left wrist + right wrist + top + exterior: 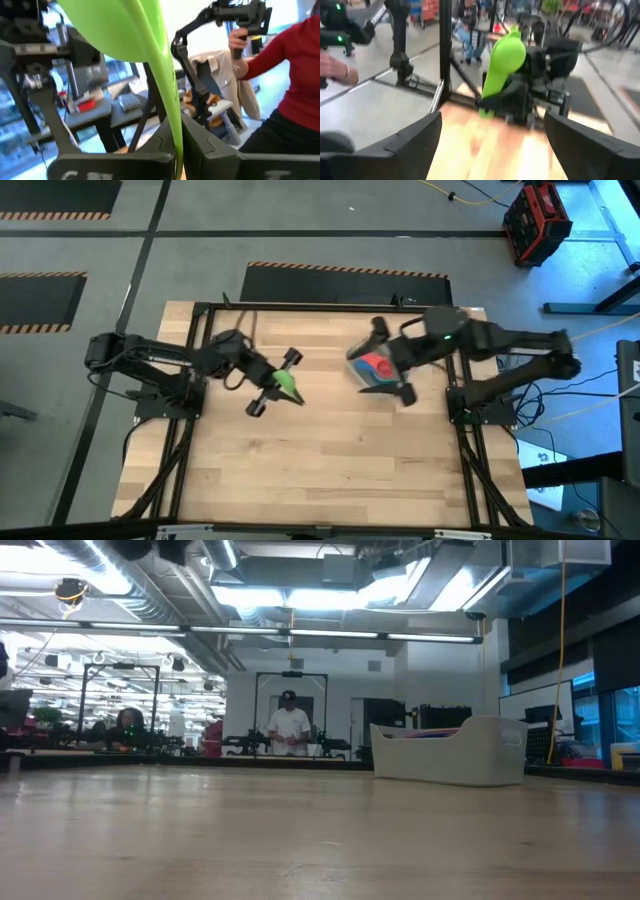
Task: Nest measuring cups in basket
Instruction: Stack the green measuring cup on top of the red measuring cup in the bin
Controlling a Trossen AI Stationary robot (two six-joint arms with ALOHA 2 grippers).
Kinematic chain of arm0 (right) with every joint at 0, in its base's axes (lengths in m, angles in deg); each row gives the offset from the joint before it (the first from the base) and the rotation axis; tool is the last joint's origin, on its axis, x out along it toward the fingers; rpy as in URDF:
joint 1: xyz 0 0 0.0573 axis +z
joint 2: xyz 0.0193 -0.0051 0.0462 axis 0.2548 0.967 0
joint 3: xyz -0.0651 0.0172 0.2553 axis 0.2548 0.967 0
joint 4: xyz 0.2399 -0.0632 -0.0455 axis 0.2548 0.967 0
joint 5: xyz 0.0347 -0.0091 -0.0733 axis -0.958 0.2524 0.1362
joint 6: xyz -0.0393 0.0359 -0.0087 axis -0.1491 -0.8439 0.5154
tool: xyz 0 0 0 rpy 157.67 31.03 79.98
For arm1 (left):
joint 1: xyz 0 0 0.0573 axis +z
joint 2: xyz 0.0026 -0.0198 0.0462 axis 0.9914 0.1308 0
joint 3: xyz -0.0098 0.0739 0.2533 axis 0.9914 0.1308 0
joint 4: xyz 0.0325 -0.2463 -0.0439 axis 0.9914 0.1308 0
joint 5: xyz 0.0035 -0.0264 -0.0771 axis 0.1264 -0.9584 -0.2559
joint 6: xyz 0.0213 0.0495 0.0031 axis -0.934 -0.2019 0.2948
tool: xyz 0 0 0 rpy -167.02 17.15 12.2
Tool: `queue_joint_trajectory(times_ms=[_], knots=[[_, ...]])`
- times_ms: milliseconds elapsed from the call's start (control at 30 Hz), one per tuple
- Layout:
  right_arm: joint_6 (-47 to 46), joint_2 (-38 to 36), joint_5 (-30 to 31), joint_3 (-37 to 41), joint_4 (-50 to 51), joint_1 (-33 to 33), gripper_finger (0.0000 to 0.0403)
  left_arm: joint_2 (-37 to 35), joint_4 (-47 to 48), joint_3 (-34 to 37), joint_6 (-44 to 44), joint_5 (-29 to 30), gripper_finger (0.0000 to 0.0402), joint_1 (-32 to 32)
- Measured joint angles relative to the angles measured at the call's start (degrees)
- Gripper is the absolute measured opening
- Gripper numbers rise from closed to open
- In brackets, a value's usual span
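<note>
While left hand grips one green cup, right hand gapes above basket.

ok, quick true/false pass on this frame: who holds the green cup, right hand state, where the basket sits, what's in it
1. The left hand is shut on the green plastic measuring cup. True.
2. The right hand is shut on a cup. False: it is open and holds nothing.
3. The pale grey translucent plastic basket sits under the right hand. True.
4. The basket is empty. False: red and blue cups show inside it.
5. The green cup lies on the wooden table. False: it is held in the air.
</note>
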Motion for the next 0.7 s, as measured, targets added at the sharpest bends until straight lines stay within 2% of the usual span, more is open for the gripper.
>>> queue_joint_trajectory(times_ms=[133,267,600,700], knots=[[0.0,-5.6,1.6,0.1,12.6,-1.3,0.0353,6.9,5.2,-7.9,0.1,-3.5,0.0002,2.6],[0.1,-10.7,5.7,2.7,19.9,-1.5,0.0353,14.8,9.4,-17.4,2.1,-8.2,0.0002,5.3],[-0.4,-21.7,9.8,15.2,21.5,-1.5,0.0353,34.3,11.8,-40.1,9.9,-20.3,0.0002,10.9],[-3.2,-24.3,13.1,18.3,21.4,-1.5,0.0353,39.5,11.8,-46.2,13.2,-23.9,0.0002,12.4]])
